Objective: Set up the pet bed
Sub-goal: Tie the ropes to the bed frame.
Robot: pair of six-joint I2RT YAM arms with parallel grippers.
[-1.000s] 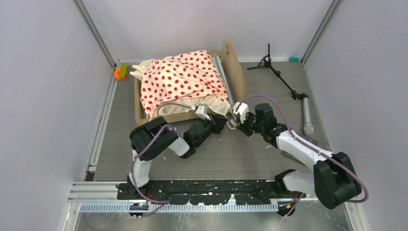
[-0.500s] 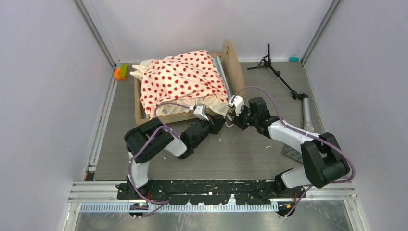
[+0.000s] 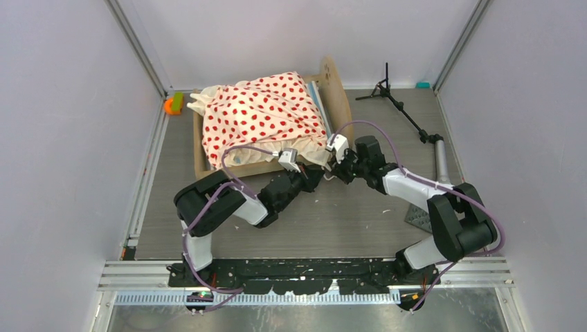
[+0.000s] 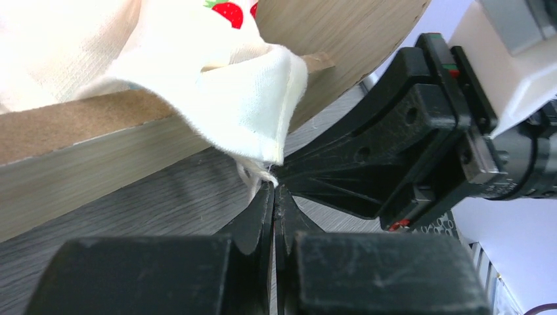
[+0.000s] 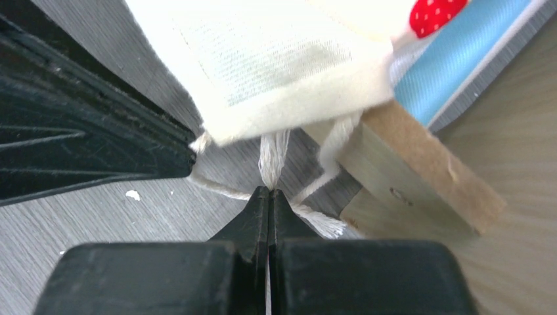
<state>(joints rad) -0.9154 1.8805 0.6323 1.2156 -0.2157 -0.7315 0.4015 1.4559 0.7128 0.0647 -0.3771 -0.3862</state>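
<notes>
**Grey table (image 3: 332,221): pet bed (image 3: 340,104) half dressed, work at one corner**

Toward 12 o'clock on the tabletop sits the bed. Its polka-dot bedding (image 3: 263,114) is heaped over the striped mattress (image 5: 460,59) rather than spread flat. At the frame's 5 o'clock corner the left gripper (image 4: 274,197) is pinched fully together on a thin white thread (image 4: 251,174) at the cover's corner. The right gripper (image 5: 268,197) is clamped on a white cord (image 5: 272,157) hanging beneath it. Fastening looks under way, and smoothing remains. Any knot, and the far corners, cannot be made out.

The polka-dot bedding (image 3: 266,114) hides nearly all of the striped mattress (image 5: 454,61).
</notes>
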